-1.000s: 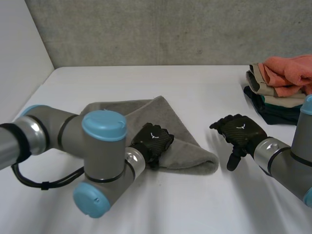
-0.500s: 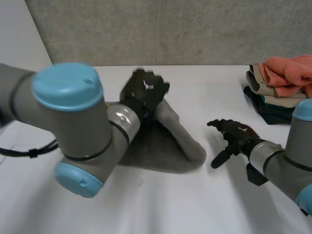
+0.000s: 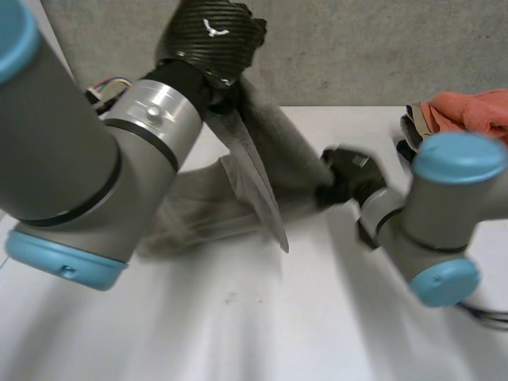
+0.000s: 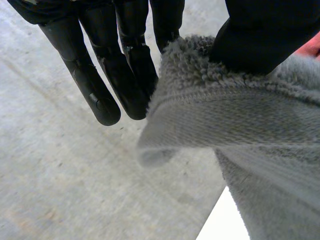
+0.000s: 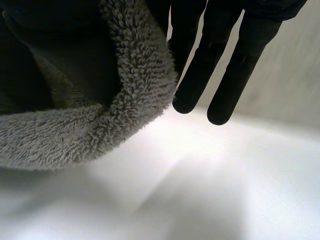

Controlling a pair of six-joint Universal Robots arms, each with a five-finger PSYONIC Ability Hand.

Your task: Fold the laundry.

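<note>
A grey fleecy towel [image 3: 230,198] hangs stretched between my two hands above the white table [image 3: 238,333]. My left hand [image 3: 213,36] is raised high and pinches one edge of the towel [image 4: 225,110] between thumb and straight fingers [image 4: 125,65]. My right hand [image 3: 349,176] is low by the table at the towel's right end and pinches the towel [image 5: 110,110] against its thumb, with other fingers [image 5: 220,60] straight beside it. The towel's lower part sags to the table.
A stack of folded clothes [image 3: 456,119], orange on top, sits at the table's far right. A grey wall [image 3: 357,48] runs behind the table. My big left arm [image 3: 71,159] covers the left part of the head view.
My left hand has risen from the table with the towel's edge. My right hand has moved left and closed on the towel's right end. The towel has partly lifted off the table.
</note>
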